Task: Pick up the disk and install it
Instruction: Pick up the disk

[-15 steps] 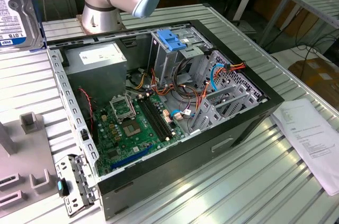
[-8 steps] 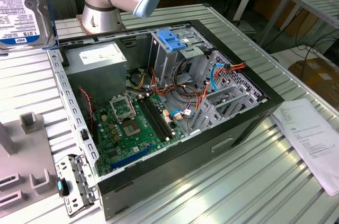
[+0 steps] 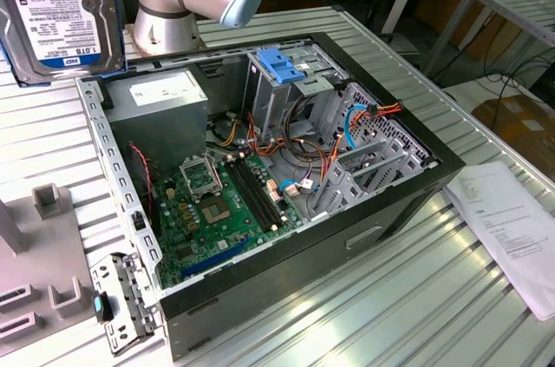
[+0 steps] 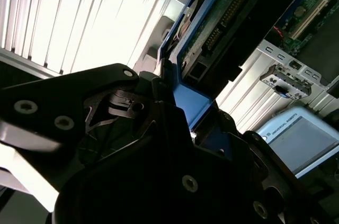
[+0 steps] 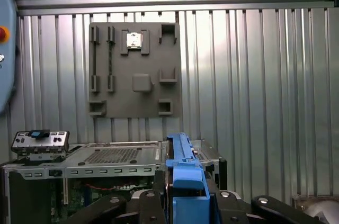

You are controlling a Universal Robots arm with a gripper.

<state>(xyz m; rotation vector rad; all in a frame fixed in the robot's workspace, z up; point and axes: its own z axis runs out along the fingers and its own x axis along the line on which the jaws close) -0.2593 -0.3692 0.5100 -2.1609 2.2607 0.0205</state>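
Ribbed metal table (image 3: 416, 298): you have one open computer case (image 3: 347, 237), one printed sheet (image 3: 512, 228) and one grey fixture plate (image 3: 35, 280). One disk (image 3: 56, 11): grey metal, blue-and-white label, blue carrier rail, held above the table off the case's far corner, at the exterior view's left. The claw (image 5: 185, 195) pinches its rail.

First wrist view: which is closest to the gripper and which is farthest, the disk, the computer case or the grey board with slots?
1. The disk: gripped by the gripper.
2. The computer case: open, just beyond the disk.
3. The grey board: flat on the table, past the case.
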